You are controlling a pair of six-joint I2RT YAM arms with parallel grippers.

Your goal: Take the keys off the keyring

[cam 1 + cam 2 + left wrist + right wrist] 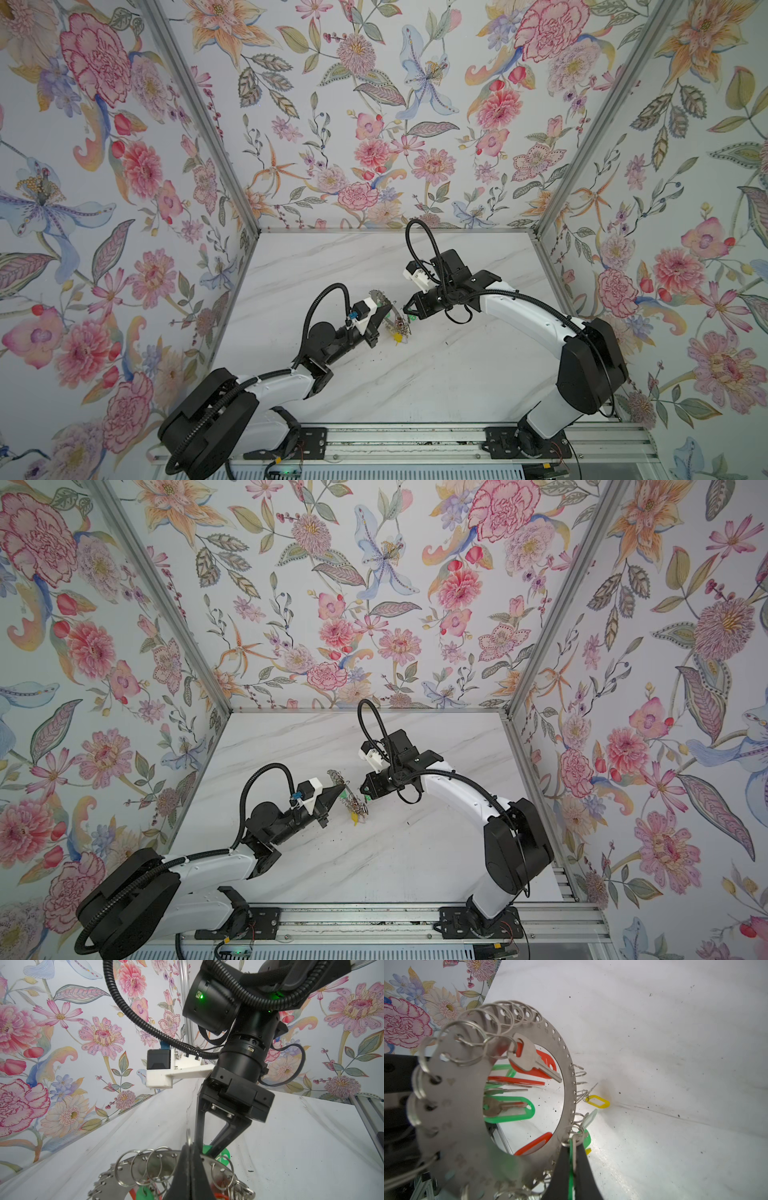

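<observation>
- Holding the keyring on edge over the middle of the table, the left gripper has its jaws pinched shut at the disc's rim.
- Right gripper is clamped on a green tag at the rim. A thin strip of metal sits in the pinch too; I cannot tell whether it is a key or a ring.
- Keys with red, green and yellow tags hang through and below the wide hole. The lowest tags hang clear of the table.
- Small rings crowd the rim holes, many loaded, so the job looks far from done.
- Handling, my judgement: the disc is stiff steel, weighty for its size and slick. A pinch across the flat face suits it, though it may swivel under a sideways pull.
- Rings are springy wire and will resist opening. Tags are light plastic that may flex or slip, so the better hold is close to the ring, not at the tag's far end.
</observation>
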